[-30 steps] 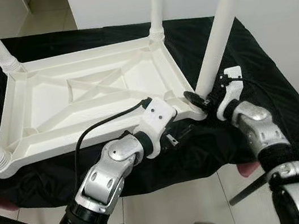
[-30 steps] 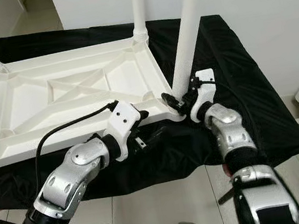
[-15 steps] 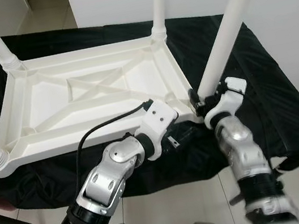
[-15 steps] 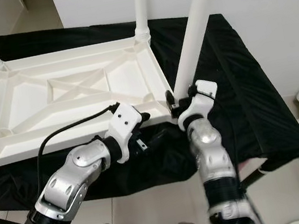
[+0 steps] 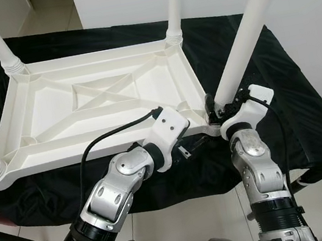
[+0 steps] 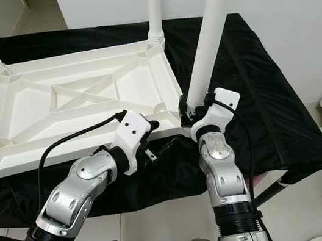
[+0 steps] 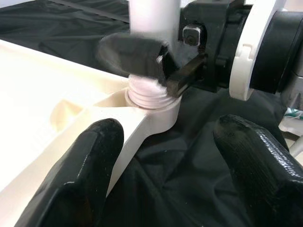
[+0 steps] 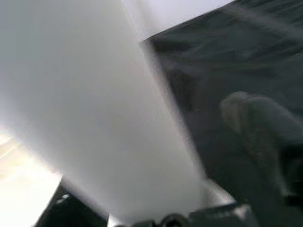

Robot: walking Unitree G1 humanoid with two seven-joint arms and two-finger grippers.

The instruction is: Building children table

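Support is coming from the black-cloth-covered desk [image 5: 306,102], where the upturned white plastic children's tabletop [image 5: 97,106] is lying so the right end effector [image 5: 216,110], open round the white tubular leg [image 5: 241,45], is seating it in the corner socket while the left end effector [image 7: 175,156], fingers spread and empty, is waiting beside that corner.

table legs [image 5: 256,24] cut off at top edge, right gripper [image 7: 142,59] blurred, its grip unclear
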